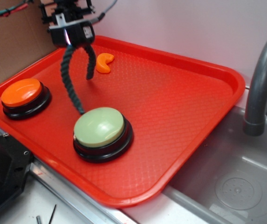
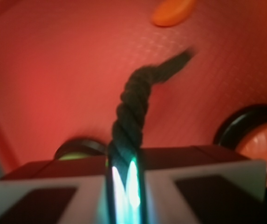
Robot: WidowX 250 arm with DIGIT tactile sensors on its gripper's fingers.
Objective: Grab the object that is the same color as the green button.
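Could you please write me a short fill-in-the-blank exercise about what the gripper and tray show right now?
1. The gripper is shut on the dark green ____.
2. The rope hangs in two strands above the red ____.
3. The button nearest the rope's lower end, the green button, has a pale ____ top.
4. The small crescent piece on the tray is ____ in color.

Missing words: rope; tray; green; orange

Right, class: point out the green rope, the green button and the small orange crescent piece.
green rope [image 1: 68, 79]: exterior view, on the long strand hanging from the gripper.
green button [image 1: 99, 126]: exterior view, on its pale dome top.
orange crescent piece [image 1: 104, 63]: exterior view, on the middle of its curve.
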